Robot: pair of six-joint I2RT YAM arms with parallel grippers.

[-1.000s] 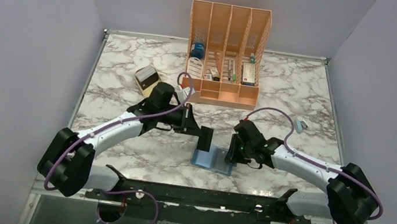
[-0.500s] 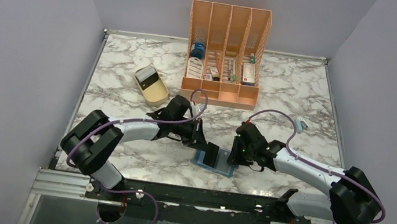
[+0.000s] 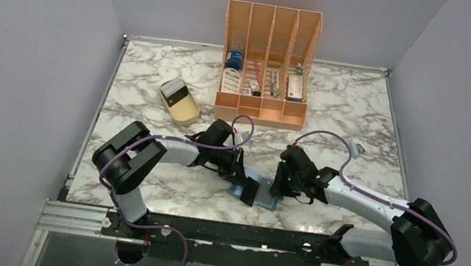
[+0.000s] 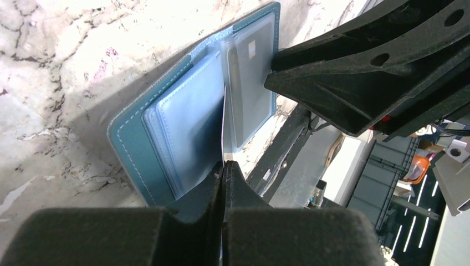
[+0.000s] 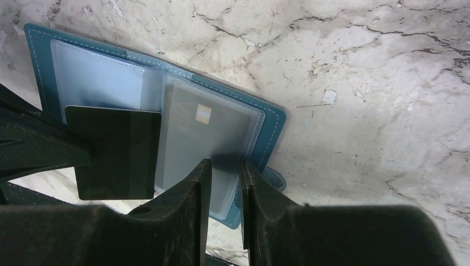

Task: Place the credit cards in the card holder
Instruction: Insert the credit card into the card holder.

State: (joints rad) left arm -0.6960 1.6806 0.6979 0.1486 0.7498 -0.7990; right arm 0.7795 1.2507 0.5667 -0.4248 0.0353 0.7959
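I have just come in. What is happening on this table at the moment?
The two arms are working on the open blue card holder, which lies flat on the marble table. The left gripper is shut on a dark credit card and holds it over the holder's left half, near the fold. The card does not look inserted yet. The right gripper is at the holder's right half, but I cannot tell whether it grips or only presses. A grey card already sits in the right pocket.

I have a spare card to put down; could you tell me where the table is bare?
Bare marble lies right of the orange organiser and left of the beige tray. The card holder, between left gripper and right gripper, is crowded.
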